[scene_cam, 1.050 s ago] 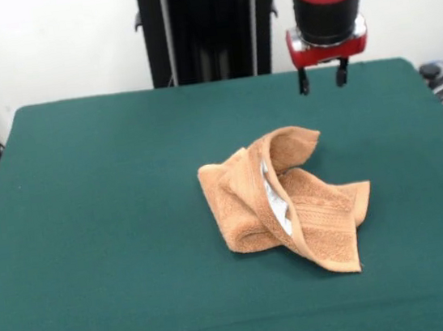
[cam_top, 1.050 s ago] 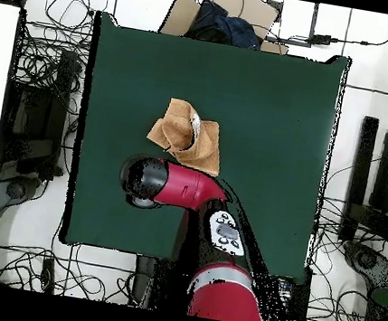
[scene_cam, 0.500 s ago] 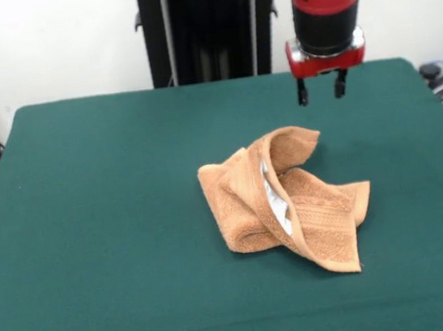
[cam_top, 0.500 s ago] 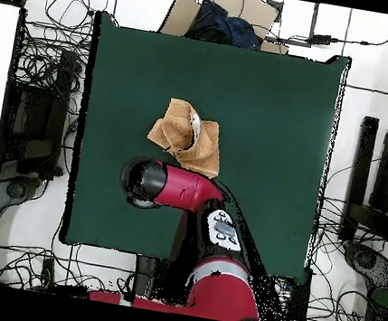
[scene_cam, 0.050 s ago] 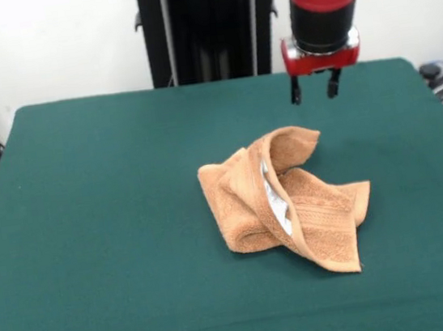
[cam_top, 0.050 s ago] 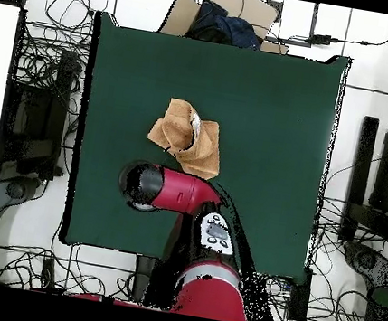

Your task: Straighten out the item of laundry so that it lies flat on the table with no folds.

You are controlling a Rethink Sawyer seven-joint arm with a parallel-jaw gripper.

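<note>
An orange-brown towel (scene_cam, 0.050 s ago: pixel 283 202) lies crumpled in folds near the middle of the green table (scene_cam, 0.050 s ago: pixel 99 230), a raised loop at its far side and a white label showing in a fold. From overhead the towel (cam_top, 0.050 s ago: pixel 187 136) sits left of the table's (cam_top, 0.050 s ago: pixel 269 116) centre. My gripper (scene_cam, 0.050 s ago: pixel 312 91) hangs open in the air above the table's far side, beyond and a little right of the towel, touching nothing. Overhead, the arm's red and black head (cam_top, 0.050 s ago: pixel 143 183) hides the gripper.
Cables and dark equipment lie on the floor around the table (cam_top, 0.050 s ago: pixel 37 77). A cardboard box with dark cloth (cam_top, 0.050 s ago: pixel 223 17) stands past the table's top edge in the overhead view. A black column (scene_cam, 0.050 s ago: pixel 207 24) rises behind the table.
The gripper has shifted slightly left and a bit lower in the front view. The towel has not moved.
</note>
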